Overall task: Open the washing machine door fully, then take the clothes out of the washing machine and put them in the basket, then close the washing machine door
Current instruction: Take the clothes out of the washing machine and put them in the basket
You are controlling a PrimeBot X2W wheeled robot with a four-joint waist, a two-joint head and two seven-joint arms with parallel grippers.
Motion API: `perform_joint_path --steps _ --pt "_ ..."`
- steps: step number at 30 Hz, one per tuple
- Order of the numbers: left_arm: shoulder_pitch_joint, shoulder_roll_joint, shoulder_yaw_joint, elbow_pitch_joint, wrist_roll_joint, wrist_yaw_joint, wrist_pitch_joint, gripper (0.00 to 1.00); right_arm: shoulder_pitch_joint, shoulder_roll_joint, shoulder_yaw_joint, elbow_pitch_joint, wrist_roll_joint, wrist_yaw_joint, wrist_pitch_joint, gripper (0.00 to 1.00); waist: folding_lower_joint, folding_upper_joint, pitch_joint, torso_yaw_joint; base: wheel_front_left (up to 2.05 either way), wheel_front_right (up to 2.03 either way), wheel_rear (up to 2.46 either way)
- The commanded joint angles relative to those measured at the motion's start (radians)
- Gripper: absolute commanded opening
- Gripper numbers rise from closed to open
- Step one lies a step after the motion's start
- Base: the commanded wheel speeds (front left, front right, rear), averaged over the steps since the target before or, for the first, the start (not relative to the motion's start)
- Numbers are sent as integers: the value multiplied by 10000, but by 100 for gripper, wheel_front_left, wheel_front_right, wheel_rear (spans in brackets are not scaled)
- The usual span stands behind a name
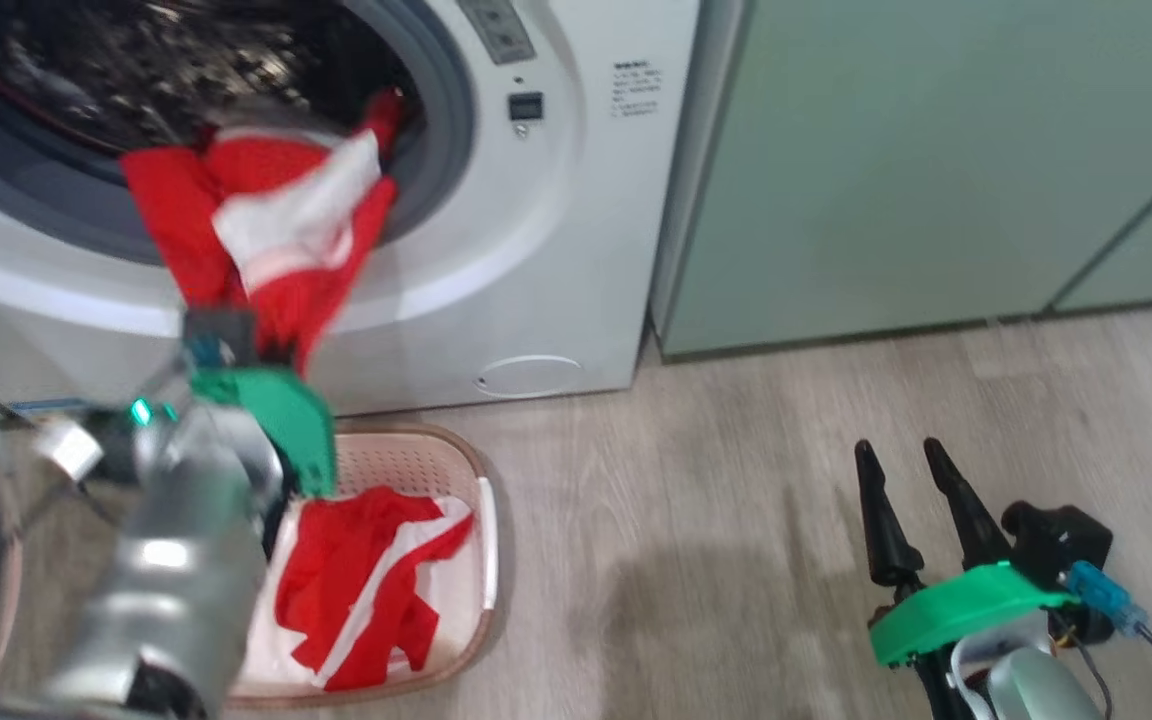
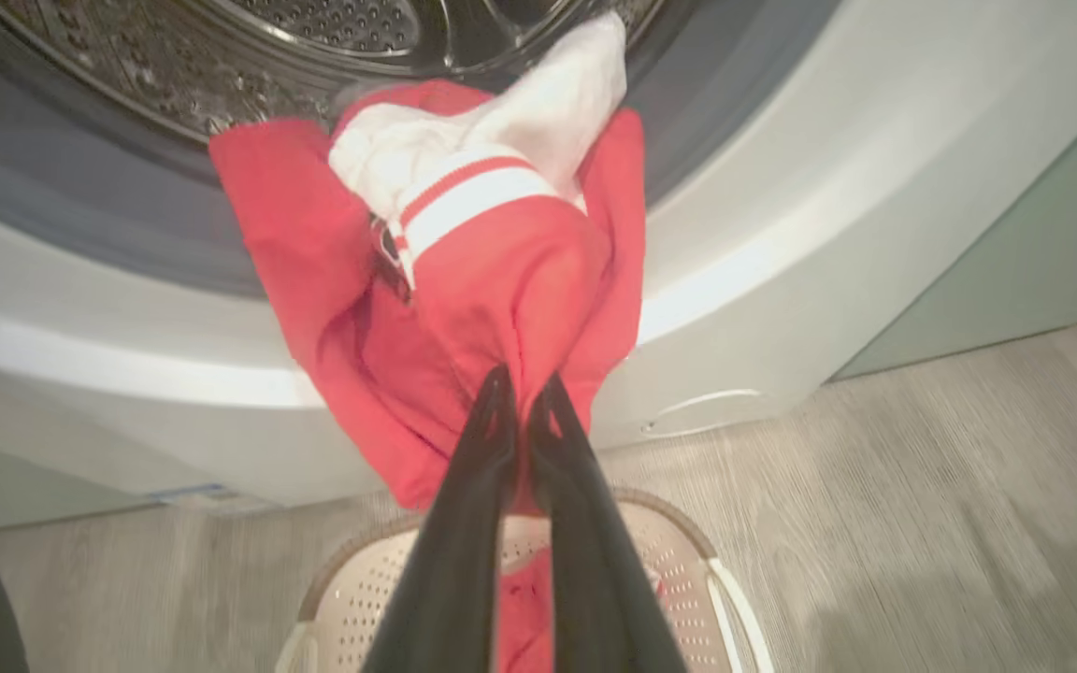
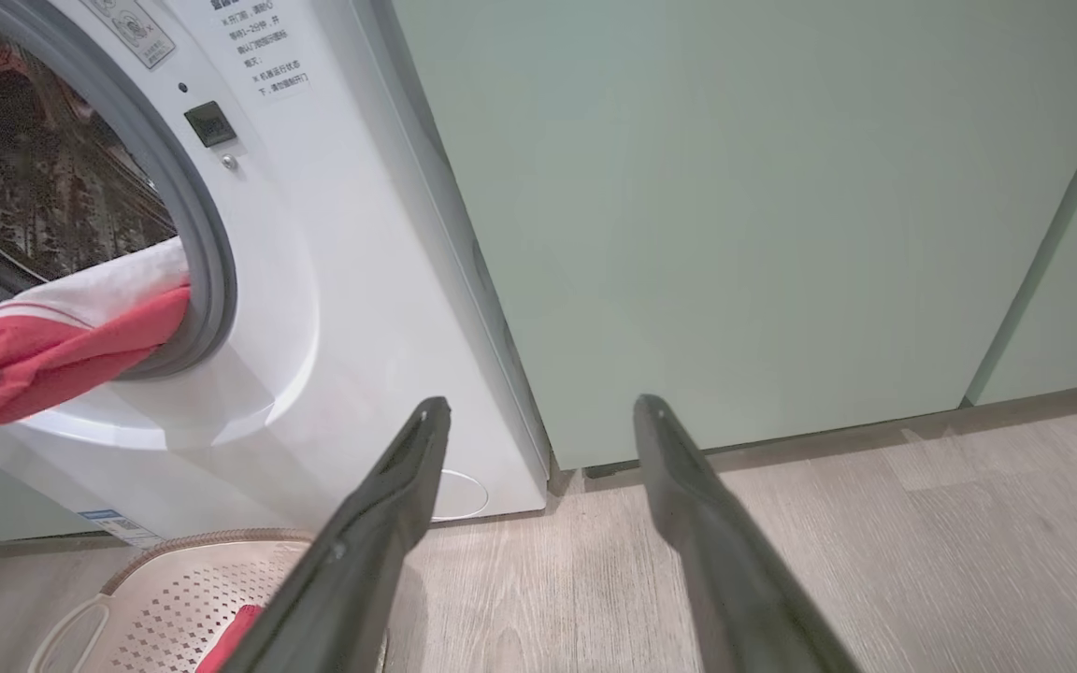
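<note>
Got it: my left pincer (image 2: 522, 385) is pinched tight on a fold of the red and white garment (image 2: 501, 280). The garment hangs half out of the washing machine (image 1: 576, 200), draped over the grey drum rim, its upper end inside the drum. Right below, the basket (image 1: 406, 465) sits on the floor just in front of the machine, with another red and white piece (image 1: 366, 580) lying in it. My right pincer (image 1: 899, 450) hangs spread wide above the wood floor (image 1: 736, 520), holding nothing, off to the right near the pale green cabinet (image 1: 936, 150).
</note>
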Motion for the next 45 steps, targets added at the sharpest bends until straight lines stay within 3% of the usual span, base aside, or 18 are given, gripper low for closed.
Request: perform_joint_path --steps 1,10,20,25,34,41,45 --pt "11 214 129 -241 -57 -49 -158 0 35 -114 232 -229 12 -7 -63 100 0 0 -279 268 0 0 0" --pt "1822 -39 -44 -211 -225 7 -10 0 132 -225 378 -229 57 -7 -63 100 0 0 -501 536 0 0 0" --pt "2645 186 -161 -184 -347 176 1033 0 -109 -272 493 -323 100 -7 -63 100 0 0 148 411 0 0 0" --pt "2764 282 -70 -177 -605 -7 1769 0 -338 -284 465 -379 101 -7 -63 100 0 0 639 266 0 0 0" --pt "2628 664 51 -173 -910 170 3293 0 -799 -293 379 -527 68 -7 -63 100 0 0 1674 3 0 0 0" --pt "1987 874 88 -172 -1015 305 3355 0 -1113 -280 227 -709 20 -7 -63 100 0 0 2507 -88 0 0 0" --pt "1408 1063 60 -181 -985 465 2785 0 -1313 -243 106 -866 -2 -7 -63 100 0 0 3107 -144 0 0 0"
